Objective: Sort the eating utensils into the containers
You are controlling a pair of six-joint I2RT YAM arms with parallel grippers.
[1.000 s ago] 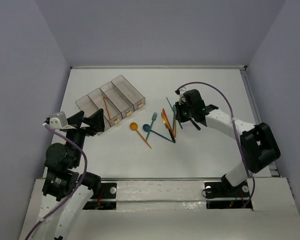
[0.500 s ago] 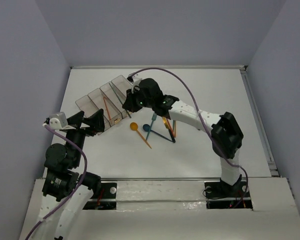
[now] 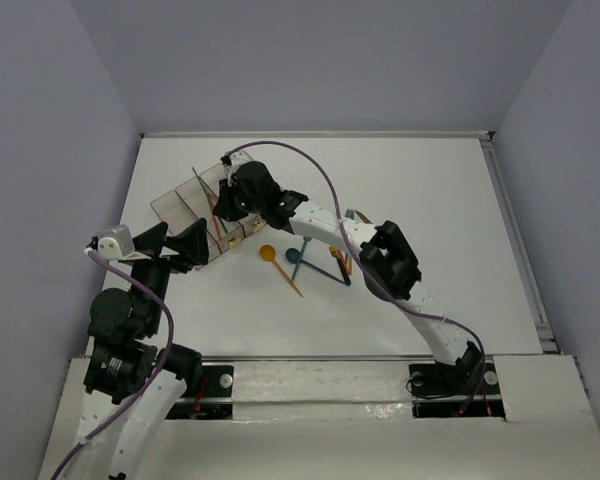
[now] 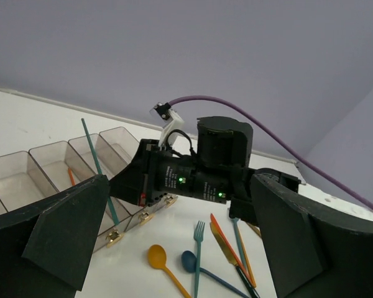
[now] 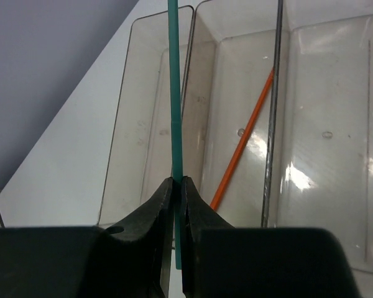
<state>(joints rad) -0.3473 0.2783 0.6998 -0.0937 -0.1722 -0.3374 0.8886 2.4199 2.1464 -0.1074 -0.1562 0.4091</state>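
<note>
The four joined smoky-clear bins (image 3: 252, 172) stand at the back left. One bin holds an orange utensil (image 5: 242, 152), also seen from above (image 3: 212, 213). My right gripper (image 3: 224, 205) is shut on a thin teal utensil (image 5: 174, 93), held edge-on above the bins near the wall between two of them; it also shows in the left wrist view (image 4: 98, 164). My left gripper (image 3: 175, 243) is open and empty just in front of the bins. An orange spoon (image 3: 268, 253), a blue spoon (image 3: 293, 256), a teal fork (image 4: 198, 248) and orange-red knives (image 4: 227, 239) lie on the table.
The right arm (image 3: 320, 222) stretches across the table over the loose utensils. Pale lavender walls (image 3: 310, 134) edge the table at the back and sides. The left arm's base (image 3: 120, 345) stands at the near left.
My right arm has swung left from the utensil pile to over the bins, carrying the teal utensil. The left arm has not moved.
</note>
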